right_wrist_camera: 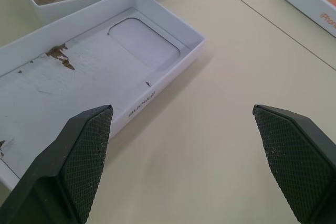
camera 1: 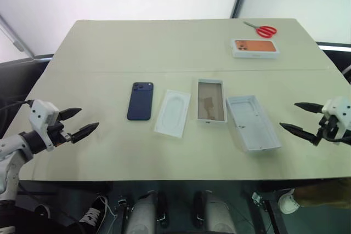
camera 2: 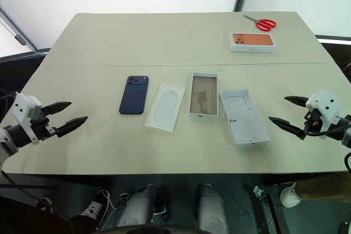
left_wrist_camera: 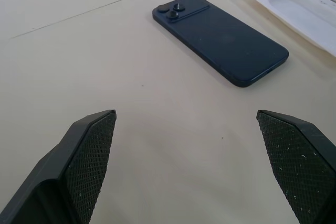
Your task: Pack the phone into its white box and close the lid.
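The dark navy phone lies flat, back up, on the beige table left of centre, also seen in the left wrist view. The white box with its brownish floor sits open at the centre. To its right the lid lies inside-up, slightly angled. My left gripper hovers open over the table's left front, pointing toward the phone, with nothing in it. My right gripper hovers open at the right front, just beside the lid, empty.
A thin white insert tray lies between phone and box. At the far right of the table stand a white box with an orange phone picture and red-handled scissors. A seam crosses the table behind the objects.
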`<state>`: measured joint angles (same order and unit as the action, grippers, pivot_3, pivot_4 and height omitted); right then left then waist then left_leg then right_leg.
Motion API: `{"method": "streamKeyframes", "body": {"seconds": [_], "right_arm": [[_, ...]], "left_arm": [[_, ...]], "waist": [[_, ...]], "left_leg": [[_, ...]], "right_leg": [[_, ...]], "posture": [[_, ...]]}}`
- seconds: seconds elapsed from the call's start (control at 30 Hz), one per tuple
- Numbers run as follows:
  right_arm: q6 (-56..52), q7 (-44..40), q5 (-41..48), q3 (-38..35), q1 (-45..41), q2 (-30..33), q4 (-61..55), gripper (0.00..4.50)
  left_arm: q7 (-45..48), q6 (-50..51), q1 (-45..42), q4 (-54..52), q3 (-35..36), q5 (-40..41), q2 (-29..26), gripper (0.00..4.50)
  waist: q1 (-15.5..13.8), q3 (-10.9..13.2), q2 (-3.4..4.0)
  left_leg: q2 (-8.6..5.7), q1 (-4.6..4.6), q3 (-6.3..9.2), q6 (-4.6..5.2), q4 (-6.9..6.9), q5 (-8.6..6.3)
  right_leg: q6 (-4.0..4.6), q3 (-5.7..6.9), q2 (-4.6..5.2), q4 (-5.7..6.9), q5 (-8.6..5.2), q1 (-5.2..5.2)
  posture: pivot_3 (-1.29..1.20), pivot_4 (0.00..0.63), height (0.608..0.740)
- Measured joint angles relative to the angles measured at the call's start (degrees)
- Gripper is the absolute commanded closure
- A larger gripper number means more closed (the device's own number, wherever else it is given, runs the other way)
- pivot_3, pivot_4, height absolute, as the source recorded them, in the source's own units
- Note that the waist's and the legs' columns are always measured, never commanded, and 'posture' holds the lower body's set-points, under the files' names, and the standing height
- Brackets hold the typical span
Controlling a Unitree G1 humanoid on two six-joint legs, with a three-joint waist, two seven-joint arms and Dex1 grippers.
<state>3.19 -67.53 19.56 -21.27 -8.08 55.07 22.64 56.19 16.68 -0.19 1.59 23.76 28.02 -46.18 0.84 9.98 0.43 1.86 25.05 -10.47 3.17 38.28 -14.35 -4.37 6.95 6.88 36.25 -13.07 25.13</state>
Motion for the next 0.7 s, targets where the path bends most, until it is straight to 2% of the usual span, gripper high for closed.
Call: {"method": "streamKeyframes", "body": {"seconds": [0.7], "right_arm": [[-1.28, 2.72, -0.14, 1.81, -1.87, -0.84, -3.90, 0.05]], "left_arm": [[0.17, 0.44, -2.68, 0.24, -0.58, 0.09, 0.23, 0.00]], "waist": [[-0.05, 0.00, 0.00]], "left_leg": [[0.00, 0.00, 0.00, 0.12, 0.00, 0.07]], "right_leg": [[0.00, 0.01, -0.02, 0.00, 0.00, -0.01]], "posture": [[0.00, 0.150, 0.738]]}}
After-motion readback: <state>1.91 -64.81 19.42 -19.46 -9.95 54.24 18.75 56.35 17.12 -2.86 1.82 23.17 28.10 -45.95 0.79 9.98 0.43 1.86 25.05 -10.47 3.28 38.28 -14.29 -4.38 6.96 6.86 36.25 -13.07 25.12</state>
